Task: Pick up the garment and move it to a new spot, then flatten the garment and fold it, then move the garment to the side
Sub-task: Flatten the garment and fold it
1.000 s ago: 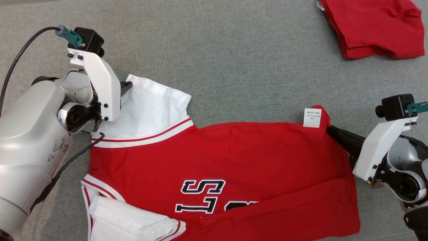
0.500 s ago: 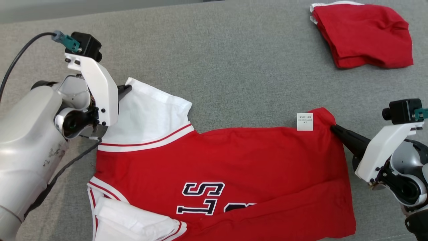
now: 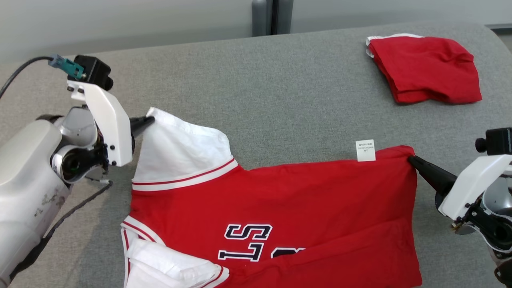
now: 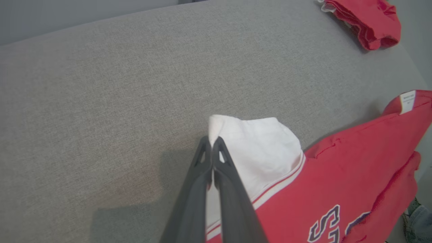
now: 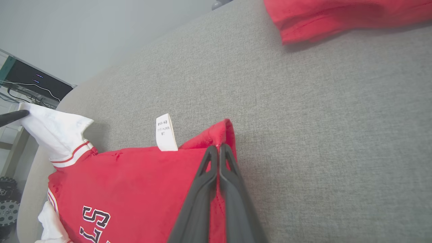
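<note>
Red jersey (image 3: 280, 200) with white sleeves, spread out sideways on a grey fabric surface (image 3: 280, 88).

Its shoulder end points to the robot's left and its hem to the right. The far sleeve (image 3: 180, 152), edged in red-and-white striped trim, rises to a peak where the left gripper's (image 3: 150, 119) closed jaws pinch its tip. The far hem corner, beside a small white care label (image 3: 365, 150), is pinched in the right gripper's (image 3: 412, 160) closed jaws. Dark, white-outlined letters (image 3: 248, 242) run sideways across the chest. The near sleeve (image 3: 168, 268) lies crumpled.
</note>
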